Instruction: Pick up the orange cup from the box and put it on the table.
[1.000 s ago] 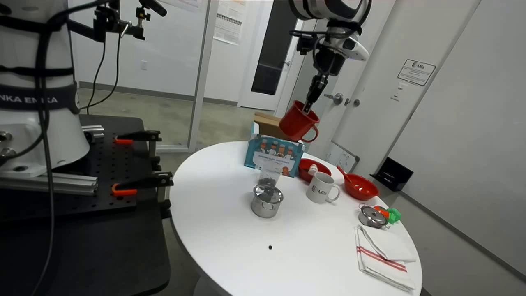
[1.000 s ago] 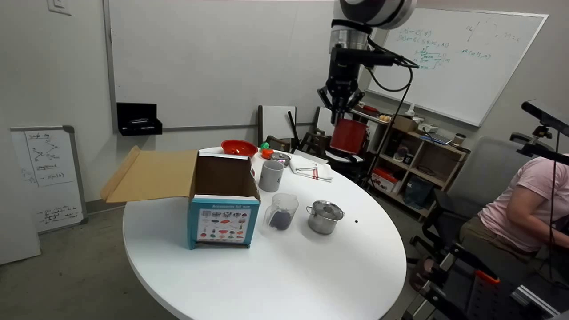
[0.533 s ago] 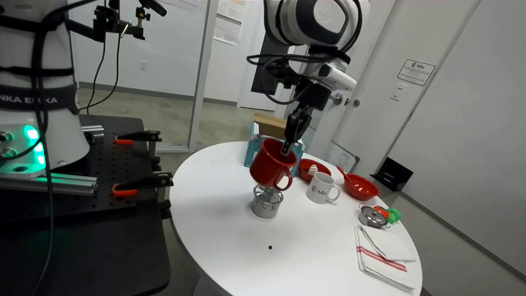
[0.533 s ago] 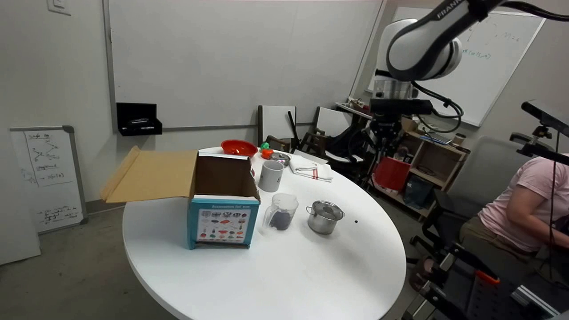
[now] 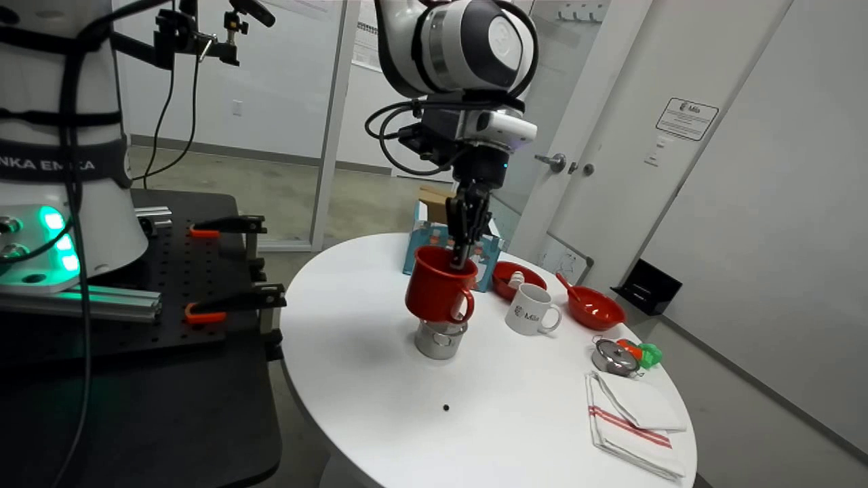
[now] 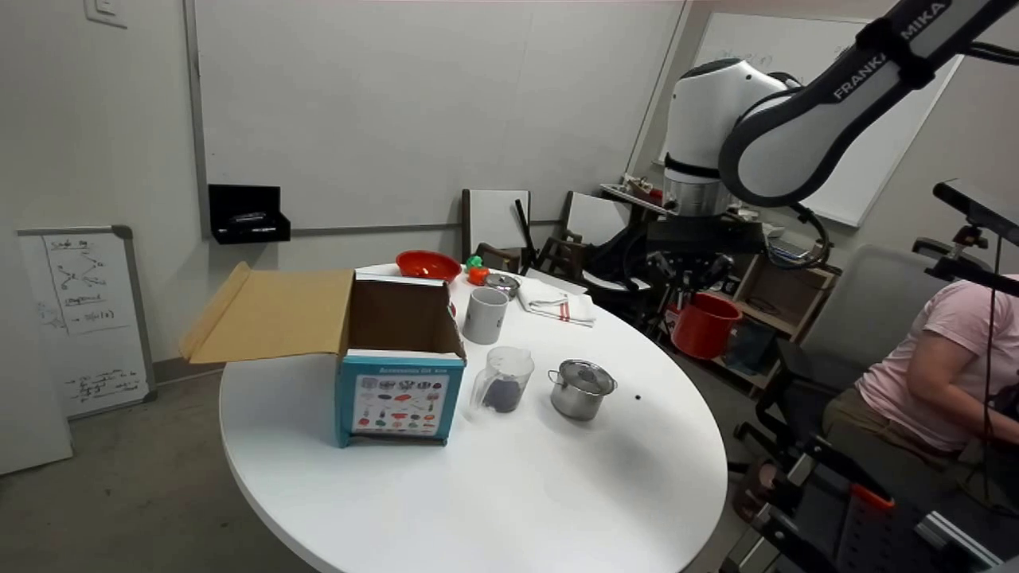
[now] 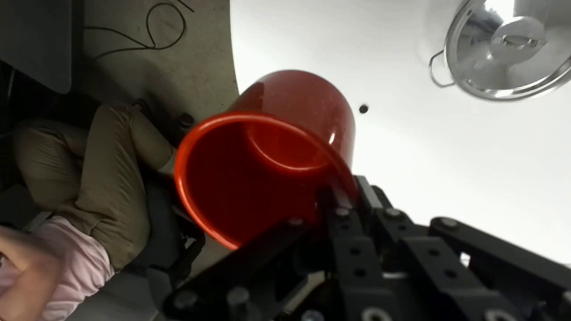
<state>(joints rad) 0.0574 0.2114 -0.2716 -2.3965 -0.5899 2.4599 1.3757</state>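
Note:
The orange cup, a red-orange cup with a handle, hangs nearly upright in the air. It also shows in an exterior view and in the wrist view. My gripper is shut on its rim, one finger inside and one outside, seen also in the wrist view. The inner fingertip is partly dark in the cup. The blue box stands on the table with its brown flap open; the arm partly covers it in an exterior view. The cup is apart from the white table.
A shiny metal pot with a lid stands near a clear beaker. A white mug, red bowls, a small pot and a folded towel are farther along. A person sits beyond the table's edge.
My gripper has carried the cup away from the box toward the robot's base side, and lower. The cup has gone from tilted to nearly upright. The other things have not moved.

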